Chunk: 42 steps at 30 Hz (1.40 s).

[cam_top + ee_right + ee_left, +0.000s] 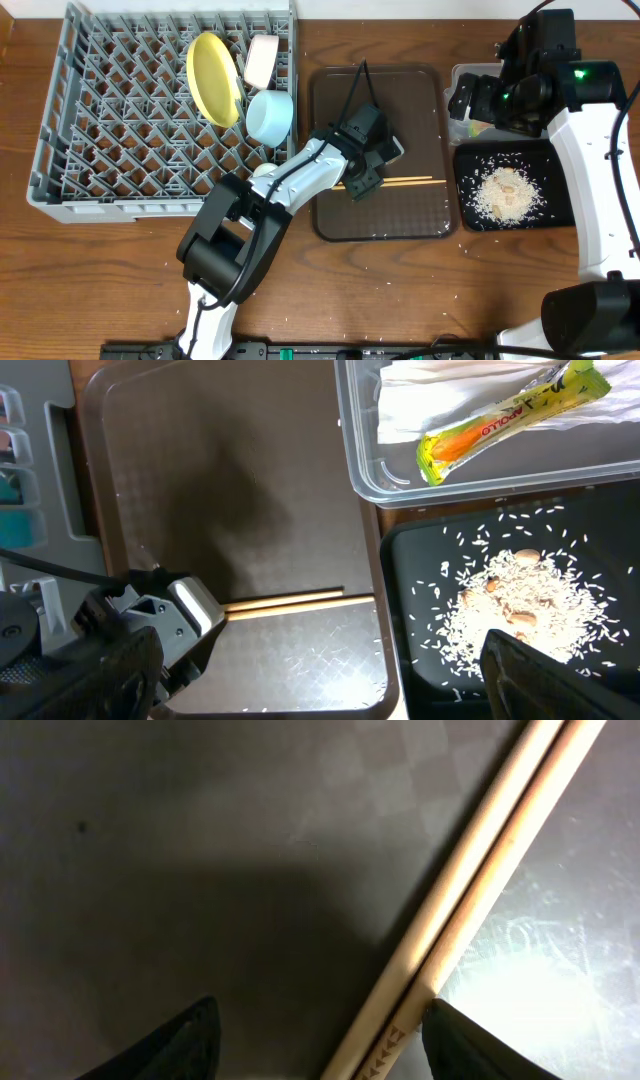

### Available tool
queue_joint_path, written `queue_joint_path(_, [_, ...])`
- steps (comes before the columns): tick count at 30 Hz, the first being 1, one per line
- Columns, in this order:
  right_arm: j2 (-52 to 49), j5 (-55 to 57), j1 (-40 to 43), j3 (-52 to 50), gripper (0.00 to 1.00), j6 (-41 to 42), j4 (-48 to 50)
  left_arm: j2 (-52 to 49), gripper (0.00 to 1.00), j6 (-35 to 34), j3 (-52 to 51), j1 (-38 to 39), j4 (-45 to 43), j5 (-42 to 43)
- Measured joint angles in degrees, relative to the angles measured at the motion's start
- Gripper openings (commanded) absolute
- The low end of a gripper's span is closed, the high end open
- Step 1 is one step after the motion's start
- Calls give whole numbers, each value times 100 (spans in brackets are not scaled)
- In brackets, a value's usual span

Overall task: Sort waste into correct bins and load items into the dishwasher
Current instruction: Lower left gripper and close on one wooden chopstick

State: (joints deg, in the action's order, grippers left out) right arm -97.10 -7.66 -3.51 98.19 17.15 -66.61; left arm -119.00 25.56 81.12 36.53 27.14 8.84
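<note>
A pair of wooden chopsticks (405,181) lies on the brown serving tray (400,110). My left gripper (360,185) is low over their left end. In the left wrist view its open fingers (320,1008) straddle the chopsticks (470,890), and the right finger touches them. My right gripper (478,100) hovers open and empty over the clear tub (465,72). The tub (350,440) holds the snack wrapper (510,415) and the white napkin (420,400). Rice crumbs (505,192) lie in the black tray (560,215).
The grey dish rack (100,150) at the left holds the yellow plate (213,78), the white bowl (262,60) and the light-blue bowl (270,115). A small white cup (262,170) shows at its front right corner, partly behind my left arm.
</note>
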Motion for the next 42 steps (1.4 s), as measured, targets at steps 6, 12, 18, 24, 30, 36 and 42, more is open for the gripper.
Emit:
queue_joint_path(6, [-2,0,0,0,99,0,0,0,66,0,2,0,-151,-125])
queue_joint_path(12, [-2,0,0,0,99,0,0,0,66,2,2,0,-168,-175])
queue_joint_path(18, [-2,0,0,0,99,0,0,0,66,2,4,0,-240,-175])
queue_joint_path(24, [-2,0,0,0,99,0,0,0,66,2,35,0,-411,-197])
queue_joint_path(30, [-2,0,0,0,99,0,0,0,66,2,35,0,-415,-208])
queue_joint_path(36, [0,0,0,0,99,0,0,0,65,2,35,2,-105,-221])
queue_joint_path(42, [0,0,0,0,99,0,0,-120,66,-2,35,2,-199,-214])
